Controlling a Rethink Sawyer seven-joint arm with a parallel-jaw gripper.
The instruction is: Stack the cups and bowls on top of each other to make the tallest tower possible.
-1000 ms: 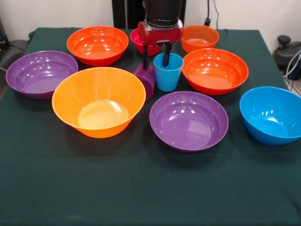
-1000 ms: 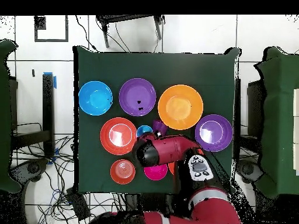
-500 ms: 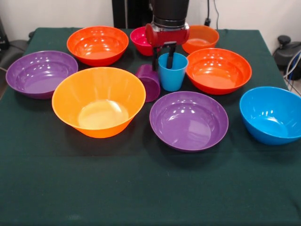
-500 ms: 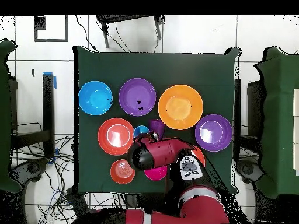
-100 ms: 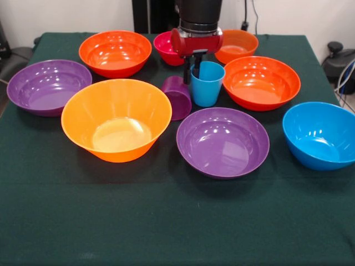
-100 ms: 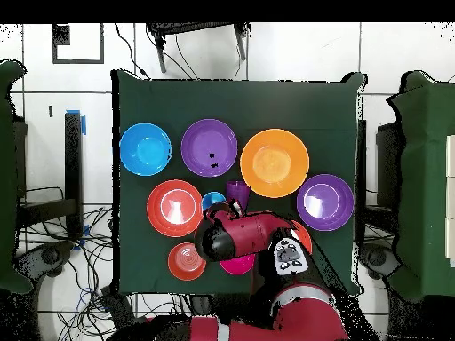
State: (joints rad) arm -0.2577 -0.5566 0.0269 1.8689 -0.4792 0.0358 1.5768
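Nearest in the front view sit the purple bowl (image 5: 223,142) at centre, the big orange bowl (image 5: 116,118) to its left and the blue bowl (image 5: 320,134) at the right, close to the edge of the desk (image 5: 166,221), whose near strip is bare green cloth. Just behind them the purple cup (image 5: 178,97) lies tipped on its side, beside the upright light blue cup (image 5: 207,83). The gripper (image 5: 191,67) is pinching that blue cup's left wall, one finger inside the rim and one outside, between the two cups. The step in hand looks like carrying the blue cup to a base; it should be lifted straight up until its foot is above the neighbouring rims, since the red-orange bowl (image 5: 261,82) stands just to its right and the purple cup just left. A second purple bowl (image 5: 47,86) sits at the far left. Farther back are another red-orange bowl (image 5: 115,52), the small magenta bowl (image 5: 168,47) and the small orange bowl (image 5: 237,45), so the back is crowded; open room lies only toward the near side.
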